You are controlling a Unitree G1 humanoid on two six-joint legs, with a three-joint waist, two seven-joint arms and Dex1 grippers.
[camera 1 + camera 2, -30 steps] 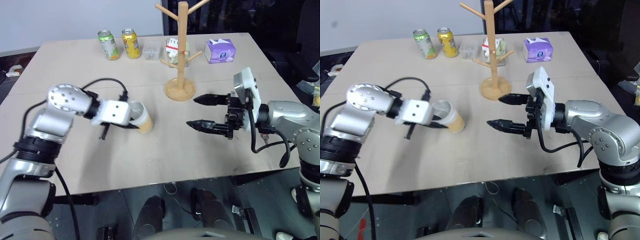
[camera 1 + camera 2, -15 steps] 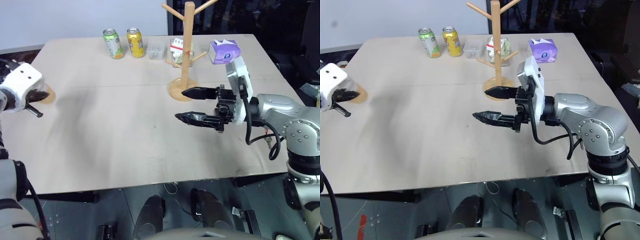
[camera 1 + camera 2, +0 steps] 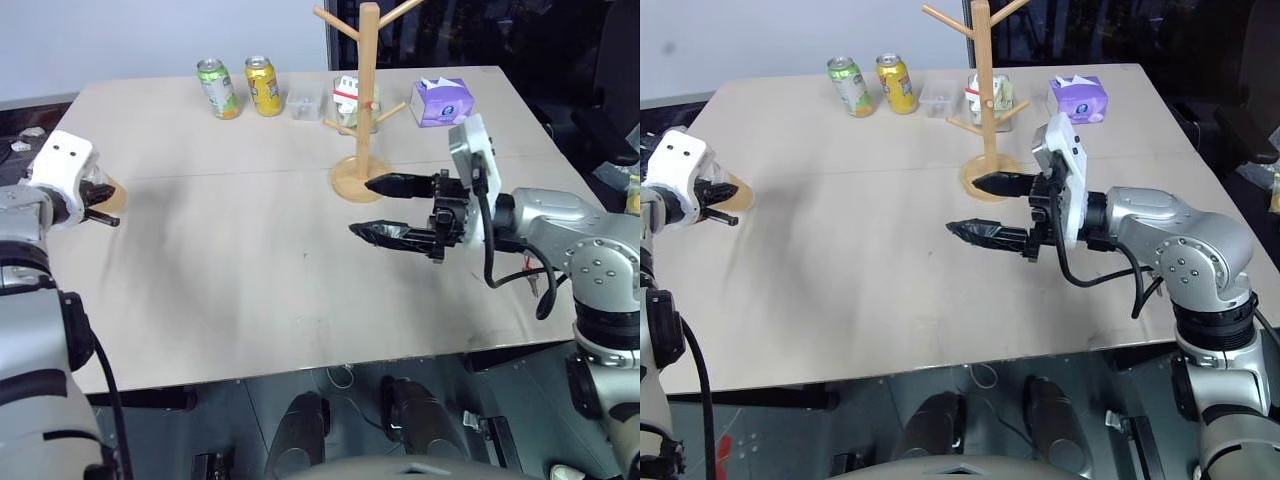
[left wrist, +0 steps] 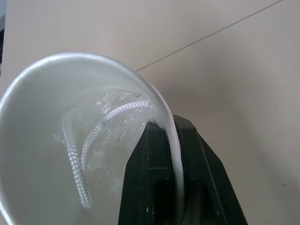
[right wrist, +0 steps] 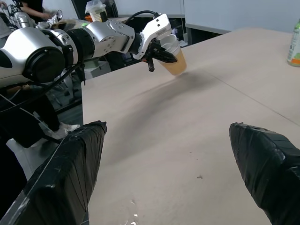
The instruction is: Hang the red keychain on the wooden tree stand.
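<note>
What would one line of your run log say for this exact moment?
left gripper: shut on paper cup rim, at table's left edge | right gripper: open, empty, beside wooden tree stand | red keychain: on table, by right forearm

Head stereo overlooks table (image 3: 250, 260); wrist cams close.

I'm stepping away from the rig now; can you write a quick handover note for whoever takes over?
Left gripper: shut on the rim of a paper cup, held over the table's left edge.
Right gripper: open, holding nothing, hovering just in front of the wooden tree stand.
Red keychain: on the table's right side, by the right arm; the cup holds what looks like clear crinkled wrap and a white coiled cord.
Done: nothing hung.
Left: pick up the keychain, hang it on a peg.
</note>
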